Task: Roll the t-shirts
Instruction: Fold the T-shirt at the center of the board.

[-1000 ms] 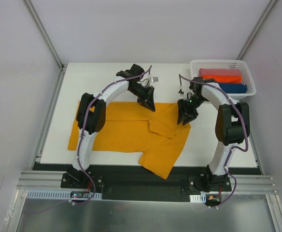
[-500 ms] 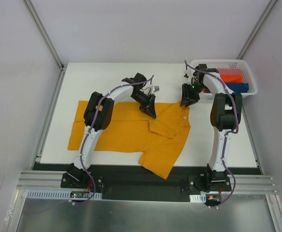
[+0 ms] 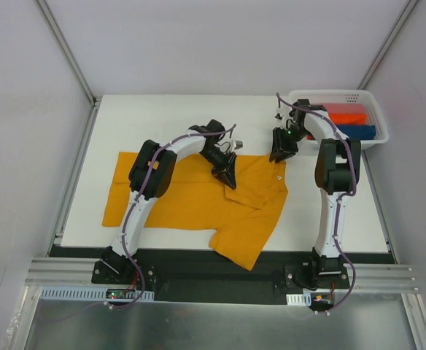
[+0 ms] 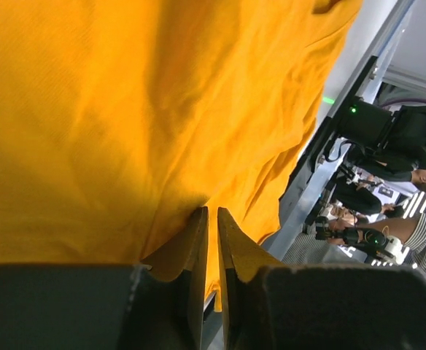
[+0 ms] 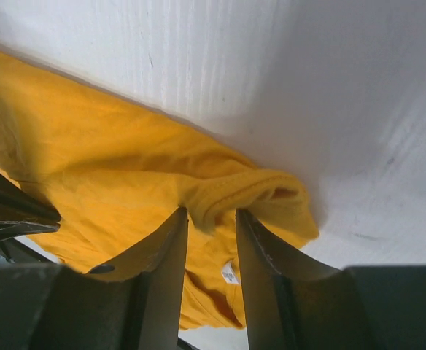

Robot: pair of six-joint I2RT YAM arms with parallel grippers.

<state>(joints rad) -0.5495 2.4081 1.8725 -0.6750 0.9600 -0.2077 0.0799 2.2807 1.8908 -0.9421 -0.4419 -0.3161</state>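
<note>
1. Mustard-orange t-shirt [image 3: 184, 197] lies spread on the white table [image 3: 147, 124], centre-left. One part hangs a little over the near edge. It is not rolled yet.
2. Left gripper [image 3: 228, 175] sits on the shirt's far-middle part, approx. at the folded-in sleeve. Vs. 1 s ago it has come slightly nearer to the bases. In the wrist view its fingers [image 4: 196, 240] are almost together, w/ a small pinch of cloth at the tips.
3. Right gripper [image 3: 281, 151] has moved from the shirt's right part to its far-right corner, and the cloth went w/ it. This corner now lies more open, and the white tag [image 3: 279, 176] shows. Fingers are narrow, w/ a thick fold of the edge between them.
4. White mesh basket [image 3: 330, 93], far right, holds a red-orange t-shirt [image 3: 348, 113] and a dark blue t-shirt [image 3: 360, 132], both folded inside.
5. Meaning, in my judgement: this is the flattening step, and both grippers pull the cloth straight. Rolling has not begun.
</note>
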